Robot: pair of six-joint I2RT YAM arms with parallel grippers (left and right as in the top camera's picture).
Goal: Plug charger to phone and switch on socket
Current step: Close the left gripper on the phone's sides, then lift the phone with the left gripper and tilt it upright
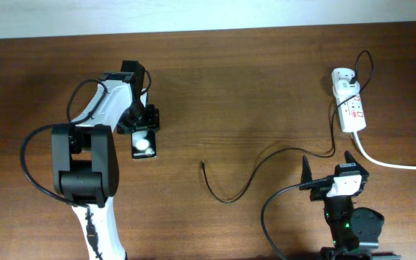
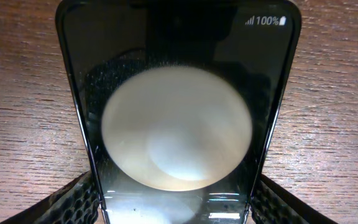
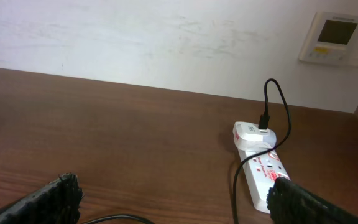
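We judged the phone (image 1: pixel 144 145) slippery where the left gripper (image 1: pixel 143 124) pinched its edges. To its right lay the limp charger (image 1: pixel 226 196), best held near its tip. The right gripper (image 1: pixel 327 167) gaped empty.

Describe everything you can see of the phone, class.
The phone is a small black rectangular slab with a glossy screen, lying flat on the wooden table, towards its left. The glass mirrors a pale round glare; white text in one corner reads 100% beside signal bars. The left pincer straddles one end, fingers flanking its sides and squeezing them. The tip of the charger lies apart from it.
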